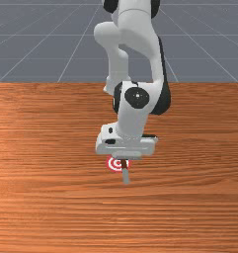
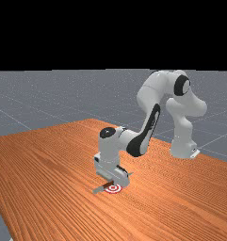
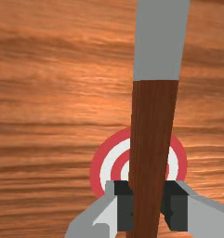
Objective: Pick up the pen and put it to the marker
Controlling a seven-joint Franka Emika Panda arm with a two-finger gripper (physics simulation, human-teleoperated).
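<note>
In the front view the gripper (image 1: 125,147) is low over the marker, its hand hiding part of the pen. The pen's brown part and grey end (image 1: 126,177) stick out below the hand, just over the right side of the red-and-white ringed marker (image 1: 112,163). The far view has the hand (image 2: 116,176) right above the marker (image 2: 113,189), with the pen's grey end (image 2: 98,190) reaching out to the left. In the wrist view both fingers of the gripper (image 3: 147,207) press on the pen's brown part (image 3: 153,125), which crosses over the marker (image 3: 99,174).
The wooden table (image 1: 46,207) spreads around the hand and marker. Behind the hand, the arm's links (image 2: 145,136) rise toward its base (image 2: 183,149) at the far view's right.
</note>
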